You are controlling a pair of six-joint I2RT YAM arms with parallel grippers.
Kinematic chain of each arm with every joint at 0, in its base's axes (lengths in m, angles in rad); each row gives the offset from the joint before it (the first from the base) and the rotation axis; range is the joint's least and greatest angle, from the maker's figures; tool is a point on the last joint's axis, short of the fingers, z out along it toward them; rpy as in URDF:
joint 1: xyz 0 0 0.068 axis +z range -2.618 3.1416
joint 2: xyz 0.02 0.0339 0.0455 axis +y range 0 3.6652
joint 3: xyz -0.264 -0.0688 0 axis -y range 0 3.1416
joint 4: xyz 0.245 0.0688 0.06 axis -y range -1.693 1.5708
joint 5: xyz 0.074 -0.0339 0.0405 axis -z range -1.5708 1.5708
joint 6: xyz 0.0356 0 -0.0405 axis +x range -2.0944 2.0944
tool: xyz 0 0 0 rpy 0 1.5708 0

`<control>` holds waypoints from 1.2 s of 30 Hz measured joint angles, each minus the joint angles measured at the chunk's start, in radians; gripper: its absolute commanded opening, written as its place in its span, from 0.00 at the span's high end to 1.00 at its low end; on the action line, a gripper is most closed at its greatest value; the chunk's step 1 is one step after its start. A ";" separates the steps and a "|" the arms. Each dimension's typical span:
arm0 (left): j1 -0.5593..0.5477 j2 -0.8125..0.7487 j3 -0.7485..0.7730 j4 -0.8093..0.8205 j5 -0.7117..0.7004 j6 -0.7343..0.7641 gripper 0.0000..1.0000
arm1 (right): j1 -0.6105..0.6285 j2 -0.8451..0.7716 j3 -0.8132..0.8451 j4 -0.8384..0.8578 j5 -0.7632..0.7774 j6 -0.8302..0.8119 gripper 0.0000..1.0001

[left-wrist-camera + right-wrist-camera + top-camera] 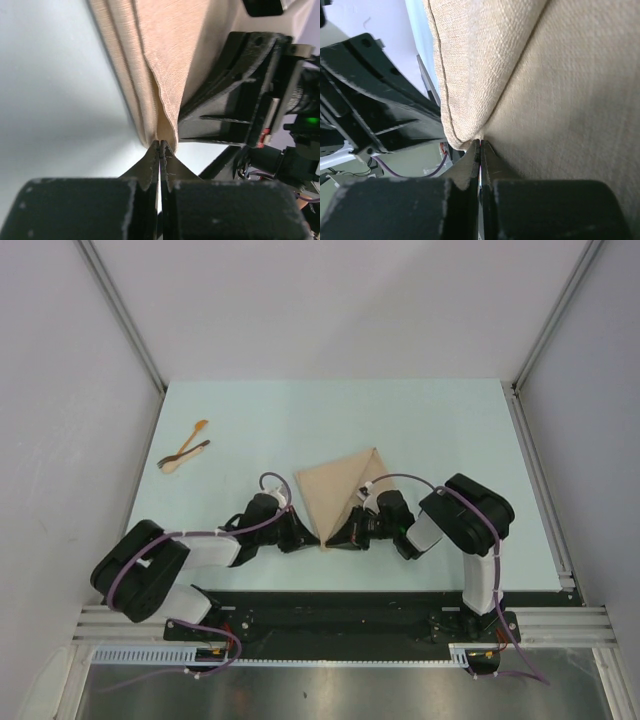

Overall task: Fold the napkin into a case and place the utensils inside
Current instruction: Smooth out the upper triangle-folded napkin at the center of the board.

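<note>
Left gripper (160,146): my two black fingers are pressed together and pinch the lowest corner of the soft beige-tan cloth napkin (170,65), whose layers fan up and away from my tips.
Right gripper (480,144): these fingers are also closed tight, nipping a rounded folded edge of the napkin (545,80), which fills most of that view.
Napkin (343,495): from above it is a pointed, kite-like shape at the near middle of the pale green table (430,420). Its near point sits between my left gripper (298,537) and right gripper (347,536).
Utensils: a light orange-tan wooden spoon (197,432) and a darker brown slim piece (200,446) lie crossed at the table's far left, well apart from the napkin.
Hard to make out: from above, both pinches are hidden under my wrists. I cannot tell how many layers each one holds. The darker piece is too small to identify.
</note>
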 measured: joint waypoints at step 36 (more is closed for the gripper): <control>-0.049 -0.167 -0.001 -0.204 -0.114 0.011 0.83 | -0.049 -0.058 -0.039 -0.032 -0.018 -0.016 1.00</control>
